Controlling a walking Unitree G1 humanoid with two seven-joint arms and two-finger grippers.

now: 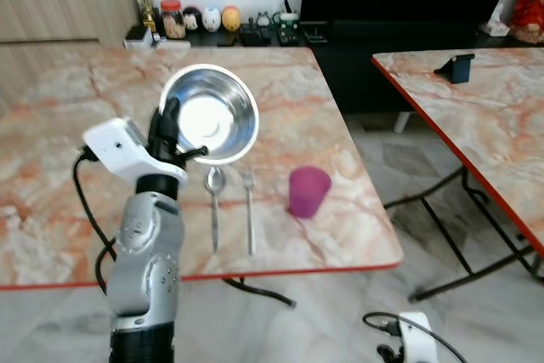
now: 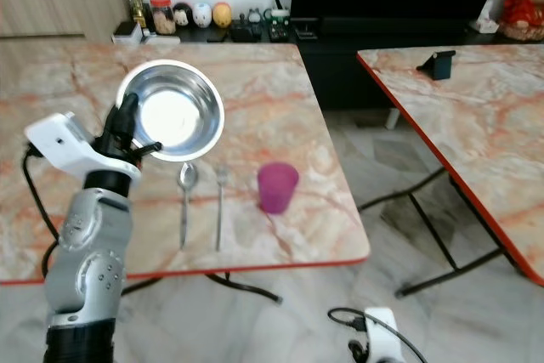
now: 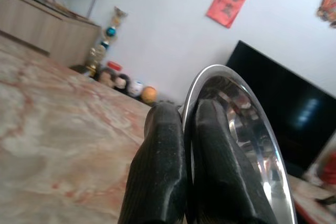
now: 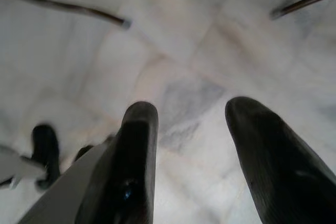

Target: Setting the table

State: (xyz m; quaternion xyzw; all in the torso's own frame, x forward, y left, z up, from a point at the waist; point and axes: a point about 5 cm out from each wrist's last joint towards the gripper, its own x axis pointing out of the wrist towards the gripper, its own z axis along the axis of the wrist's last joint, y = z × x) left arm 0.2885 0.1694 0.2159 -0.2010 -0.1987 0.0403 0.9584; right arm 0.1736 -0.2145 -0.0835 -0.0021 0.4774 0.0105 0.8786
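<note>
My left gripper [image 1: 170, 121] is shut on the near-left rim of a shiny steel bowl [image 1: 212, 116], holding it tilted above the marble table [image 1: 68, 125]. In the left wrist view the two black fingers [image 3: 163, 166] pinch the bowl's rim [image 3: 231, 103] between them. A spoon [image 1: 215, 201] and a fork [image 1: 249, 206] lie side by side on the table just in front of the bowl. A purple cup [image 1: 308, 191] stands upright to their right. My right gripper [image 4: 194, 145] hangs low beside the table, open over the floor.
A second marble table [image 1: 476, 116] with red edging stands to the right, with a dark phone stand [image 1: 455, 67] on it. A floor gap with folding table legs [image 1: 450, 235] separates the tables. Jars and figurines [image 1: 204, 19] line a low dark cabinet beyond the table.
</note>
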